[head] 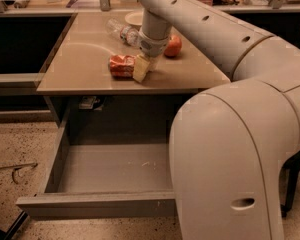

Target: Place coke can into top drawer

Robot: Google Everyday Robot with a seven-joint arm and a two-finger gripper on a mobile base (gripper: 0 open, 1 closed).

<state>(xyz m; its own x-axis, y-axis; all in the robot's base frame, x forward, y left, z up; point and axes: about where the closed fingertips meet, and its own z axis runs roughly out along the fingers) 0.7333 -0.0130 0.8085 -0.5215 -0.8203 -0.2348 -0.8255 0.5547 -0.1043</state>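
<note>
Near tabletop [85, 76] edge, tool [142, 70] at coke can [121, 66]

hand [142, 67] at coke can [120, 66] on tabletop [80, 59], top drawer [97, 204] below

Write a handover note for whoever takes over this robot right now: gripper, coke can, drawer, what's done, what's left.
Gripper: down at the tabletop, at the coke can's right end; grasp unconfirmed.
Coke can: on its side on the tabletop, near the front edge.
Top drawer: pulled open below, can not in it.
Done: drawer open, gripper at can.
Left: secure can, lift, lower into top drawer, release.
</note>
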